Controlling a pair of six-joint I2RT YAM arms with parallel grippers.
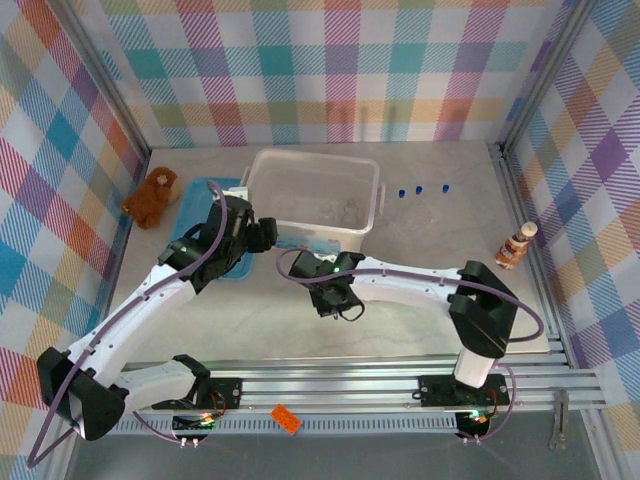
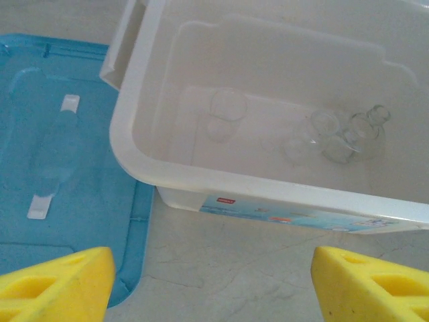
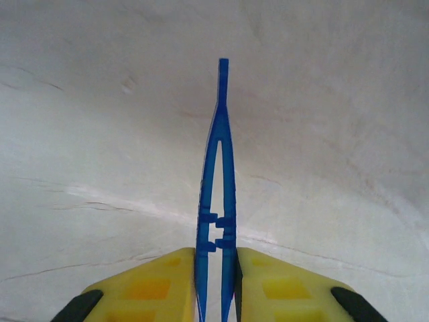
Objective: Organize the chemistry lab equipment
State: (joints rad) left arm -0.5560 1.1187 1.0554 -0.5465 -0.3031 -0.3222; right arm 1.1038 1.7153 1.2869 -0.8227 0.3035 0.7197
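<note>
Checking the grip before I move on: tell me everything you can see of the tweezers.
The tweezers are slim, blue, plastic-looking: two thin arms joined at the far end, spreading slightly toward the camera, with small tabs between them low down. The right gripper is shut on them, a yellow finger pressed on each side. They point straight away from the wrist over the pale table; whether they touch it cannot be told.
</note>
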